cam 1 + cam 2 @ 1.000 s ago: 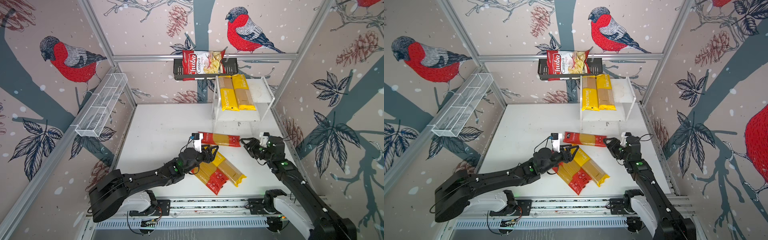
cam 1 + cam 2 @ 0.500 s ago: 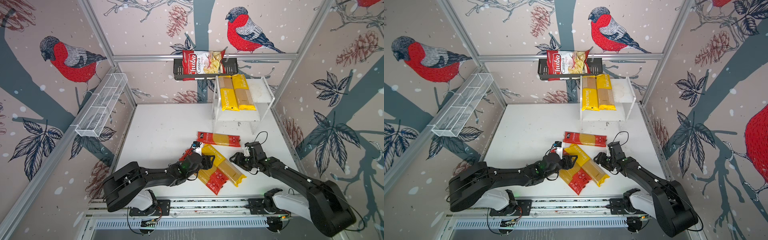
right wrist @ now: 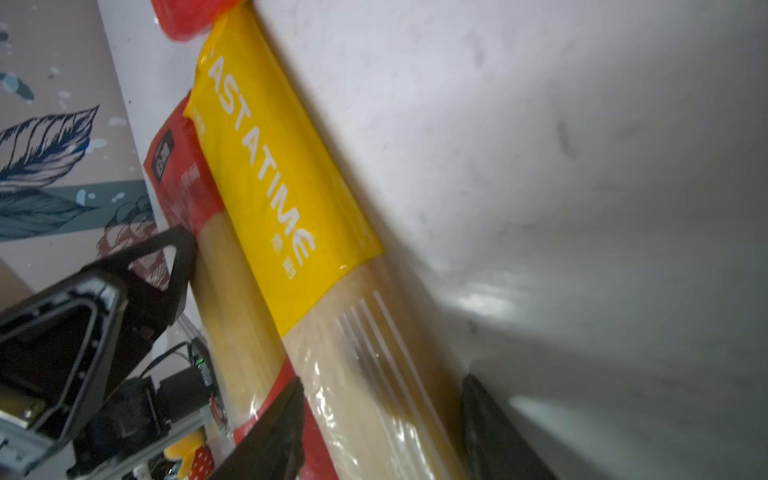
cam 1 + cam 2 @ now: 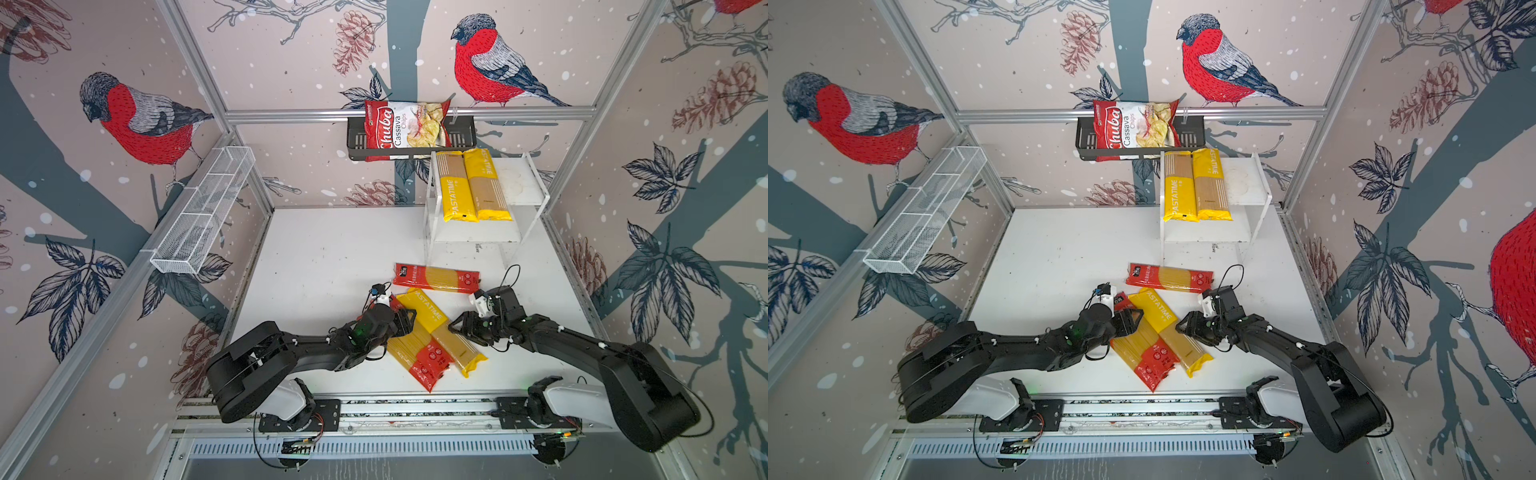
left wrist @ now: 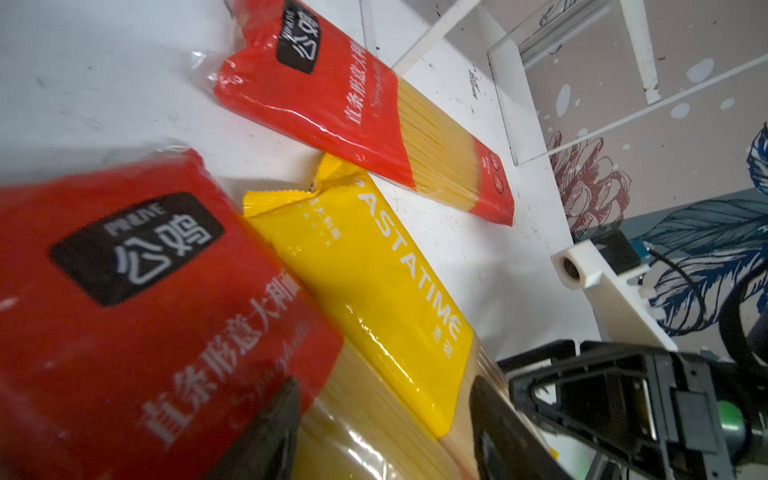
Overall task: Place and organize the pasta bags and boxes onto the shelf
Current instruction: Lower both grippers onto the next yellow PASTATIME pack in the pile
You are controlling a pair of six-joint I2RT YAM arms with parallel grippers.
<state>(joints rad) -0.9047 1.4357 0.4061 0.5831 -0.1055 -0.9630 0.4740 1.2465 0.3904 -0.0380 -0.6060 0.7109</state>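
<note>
In a top view the yellow PASTATIME pack (image 4: 428, 309) lies between left gripper (image 4: 406, 322) and right gripper (image 4: 455, 329). Left wrist: jaws apart, over a red pack and the yellow one's edge. Right wrist: jaws apart around its tan middle. It is probably stiff with slippery film, so pinch crosswise.

- Walls (image 4: 257, 75) papered pale pink — red-breasted birds (image 4: 486, 70), pine cones, dark leaves, grey-blue branches;
- silver metal framing (image 4: 291, 115) lines the corners and back wall;
- white tabletop (image 4: 332, 257), scuffed, evenly lit;
- white wire-mesh basket (image 4: 199, 216) on the left wall;
- black basket (image 4: 461, 133) on the back rail — a chips bag (image 4: 399, 129) inside
</note>
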